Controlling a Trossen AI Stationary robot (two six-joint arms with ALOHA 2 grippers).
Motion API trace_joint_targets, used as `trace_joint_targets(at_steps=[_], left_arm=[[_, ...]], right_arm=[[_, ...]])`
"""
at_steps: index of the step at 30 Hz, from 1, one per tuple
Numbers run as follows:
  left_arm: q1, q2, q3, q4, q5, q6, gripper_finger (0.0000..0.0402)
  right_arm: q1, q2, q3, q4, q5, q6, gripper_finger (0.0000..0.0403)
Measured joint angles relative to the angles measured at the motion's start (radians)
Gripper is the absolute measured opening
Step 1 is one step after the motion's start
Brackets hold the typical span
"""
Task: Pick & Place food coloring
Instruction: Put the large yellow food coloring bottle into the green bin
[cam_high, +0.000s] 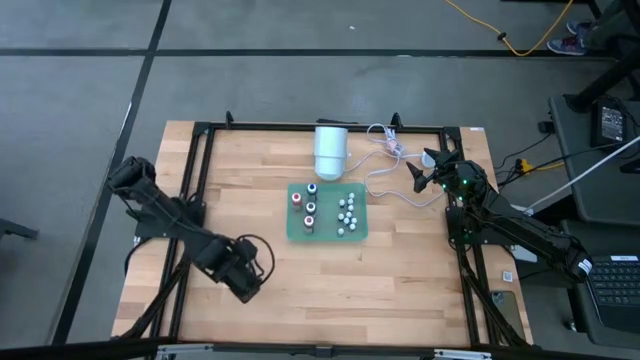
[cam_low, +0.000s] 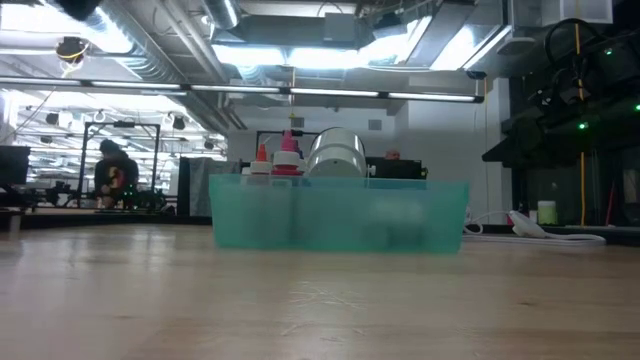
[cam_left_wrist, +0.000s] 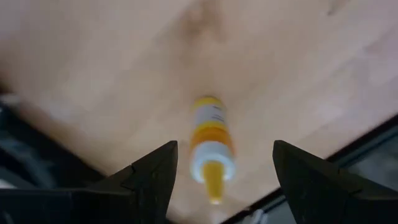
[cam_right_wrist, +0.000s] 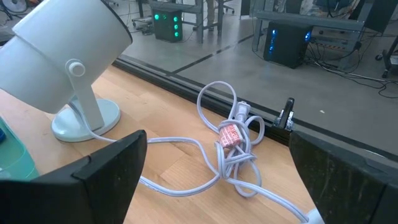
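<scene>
A green tray (cam_high: 328, 232) sits mid-table and holds small upright bottles (cam_high: 309, 207) with blue, red and dark tops, plus a cluster of white tops (cam_high: 347, 214). The low view shows orange and red tops (cam_low: 276, 153) above the tray's wall (cam_low: 340, 215). A yellow-tipped bottle (cam_left_wrist: 210, 140) is on the bare wood. My left gripper (cam_left_wrist: 224, 168) is open above it, a finger on either side, not touching. I cannot tell whether this bottle stands or lies. From above, my left gripper (cam_high: 246, 280) hides it. My right gripper (cam_high: 422, 178) is open at the far right.
A large white cylinder (cam_high: 331, 150) on a round foot (cam_right_wrist: 87, 121) stands behind the tray, with a loose white cable (cam_right_wrist: 230, 140) coiled toward the table's far right corner. A black frame (cam_high: 200, 160) borders the table. Bare wood lies near and left of the tray.
</scene>
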Motion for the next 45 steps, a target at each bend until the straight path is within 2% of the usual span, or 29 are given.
trace_joint_targets(at_steps=[8,22,26,33,39,45], left_arm=[[-0.059,0.025,-0.063,0.094,0.000,-0.120,0.0255],[-0.069,0.043,-0.091,0.106,0.022,-0.128,0.0252],[-0.069,0.043,-0.091,0.106,0.021,-0.128,0.0220],[-0.068,0.042,-0.090,0.105,0.042,-0.128,0.0118],[-0.068,0.038,-0.087,0.092,0.068,-0.098,0.0113],[-0.019,0.004,-0.035,-0.053,0.033,-0.015,0.0113]], right_arm=[[0.000,0.000,0.000,0.000,0.000,0.000,0.0393],[0.000,0.000,0.000,0.000,0.000,0.000,0.0393],[0.000,0.000,0.000,0.000,0.000,0.000,0.0393],[0.000,0.000,0.000,0.000,0.000,0.000,0.0393],[0.000,0.000,0.000,0.000,0.000,0.000,0.0393],[0.000,0.000,0.000,0.000,0.000,0.000,0.0393]])
